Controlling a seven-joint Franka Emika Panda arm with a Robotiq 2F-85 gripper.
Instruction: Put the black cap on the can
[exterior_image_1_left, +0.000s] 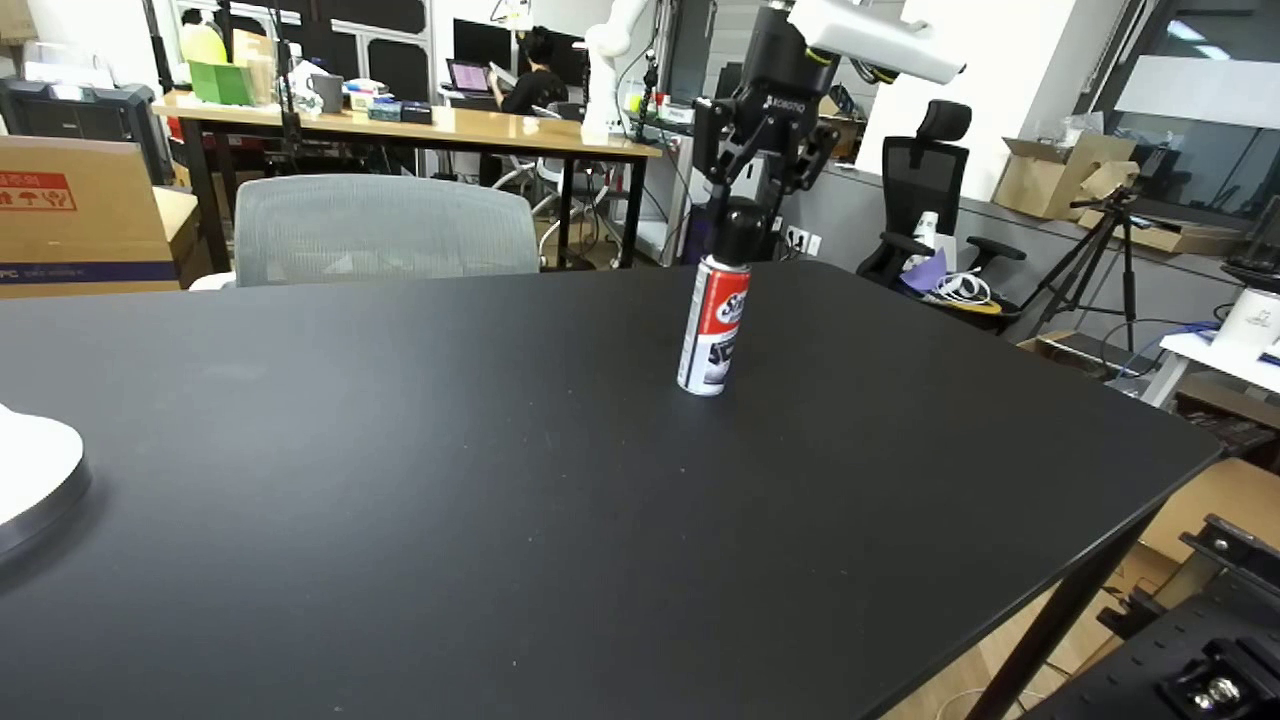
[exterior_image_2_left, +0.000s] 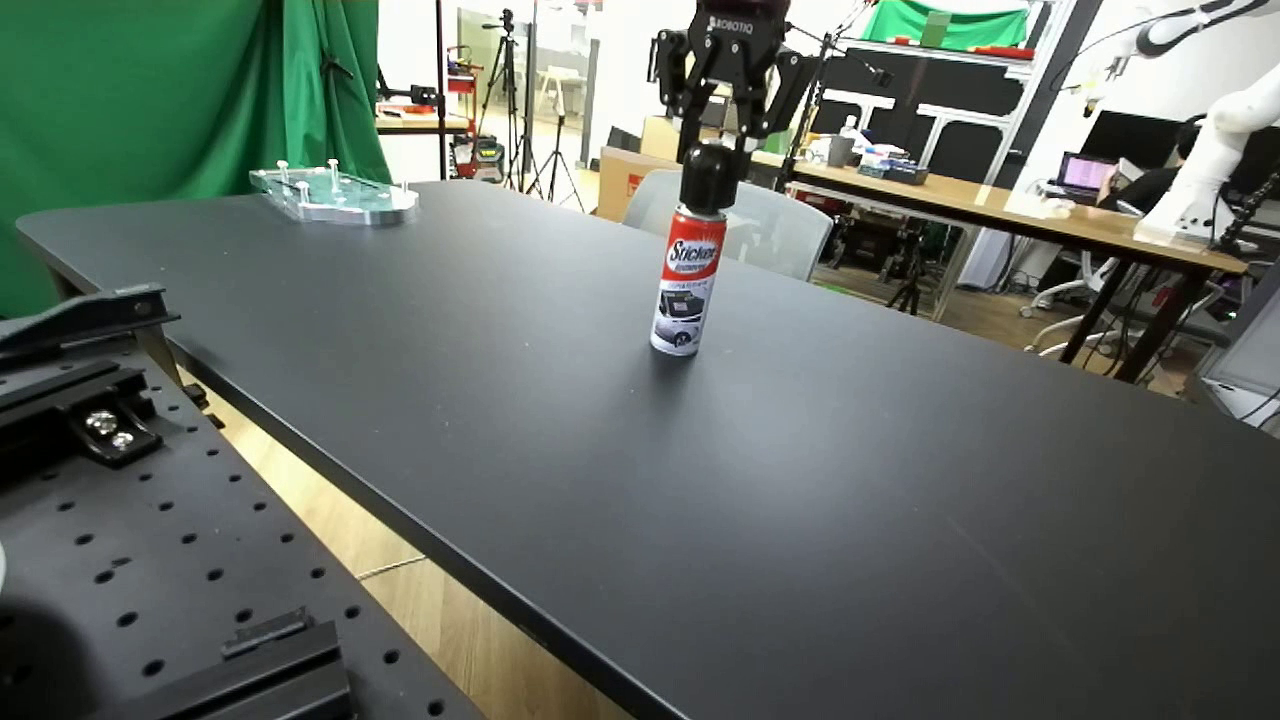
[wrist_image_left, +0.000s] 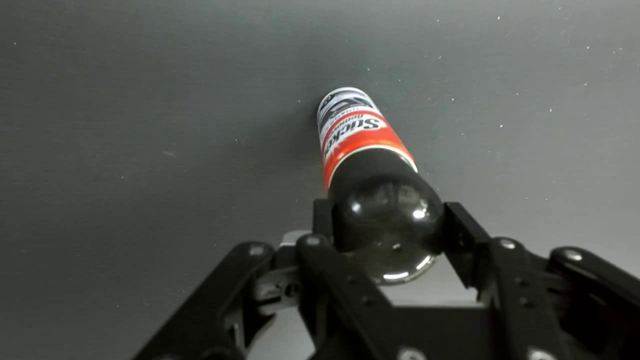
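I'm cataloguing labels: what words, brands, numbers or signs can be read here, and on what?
"Sticker": spray can; smaller line beneath, apparently "Remover".
"ROBOTIQ": robot's hand.
"PC": cardboard box, at the picture's edge, possibly cut off.
Handling symbols: red label on that box; its characters too blurred to read.
Black cap: no text visible.
Laptop screen and mark on white device: too small to read.

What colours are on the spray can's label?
Red above, white with dark pictures below; the can shows best in an exterior view.
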